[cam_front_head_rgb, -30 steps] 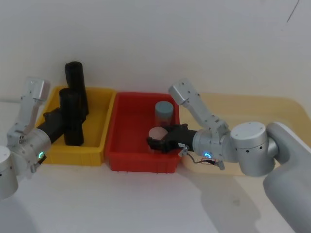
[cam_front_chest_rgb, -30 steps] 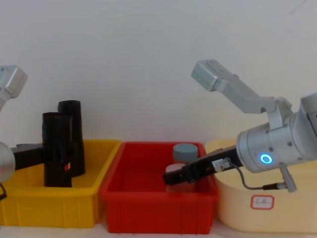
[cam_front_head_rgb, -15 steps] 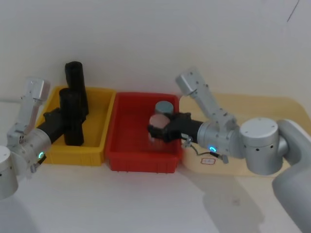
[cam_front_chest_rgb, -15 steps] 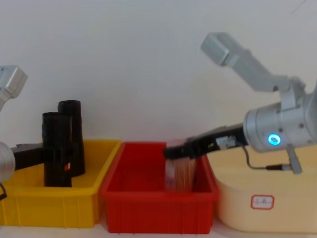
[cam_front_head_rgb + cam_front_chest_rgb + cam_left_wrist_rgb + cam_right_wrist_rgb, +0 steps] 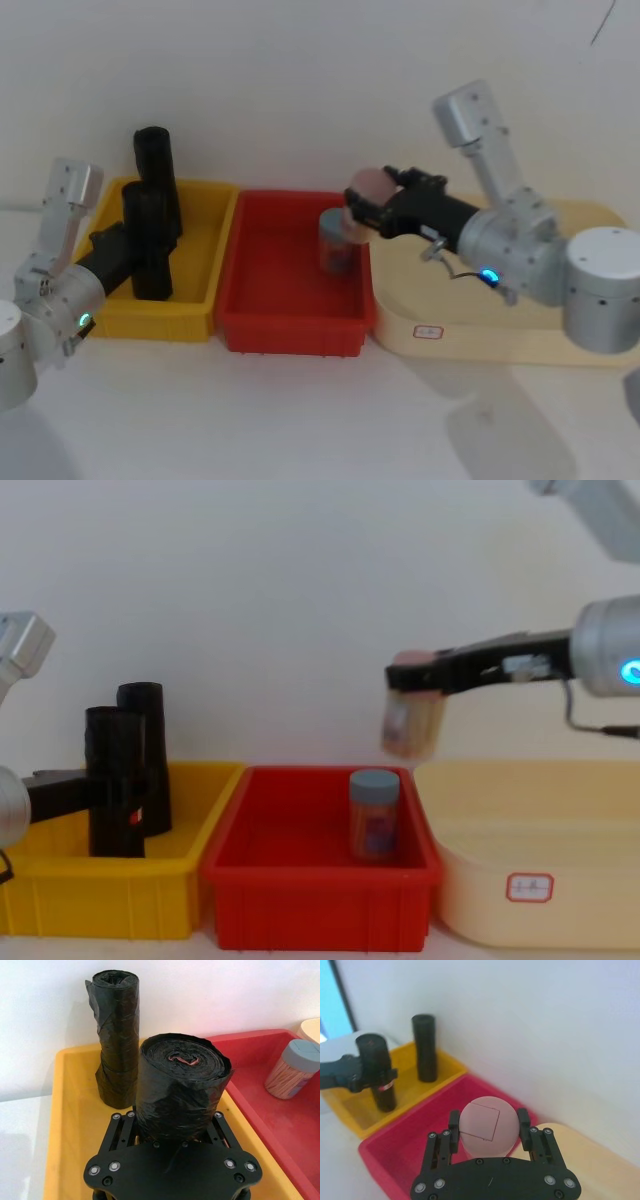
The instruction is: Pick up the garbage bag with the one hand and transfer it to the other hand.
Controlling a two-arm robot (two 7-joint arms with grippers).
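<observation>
Your left gripper (image 5: 172,1121), on the green-ringed arm, pinches the garbage bag roll (image 5: 182,1085) from both sides, low on its crinkled black plastic. Your right gripper (image 5: 487,1120), on the blue-ringed arm, is clamped on a pink-lidded jar (image 5: 412,720), held in the air. That jar hangs beside the smooth cream tub (image 5: 520,900), above the right end of the red bin (image 5: 290,335). The garbage bag roll stands in the yellow bin (image 5: 195,290), long axis vertical, wound end up. A plain black roll (image 5: 155,175) stands upright close behind it. A grey-lidded jar (image 5: 374,815) stands in the red bin. A small red label (image 5: 387,1087) sits low on the gripped roll.

Likely lab: plastic bins (image 5: 290,340), bare wall (image 5: 300,70)
</observation>
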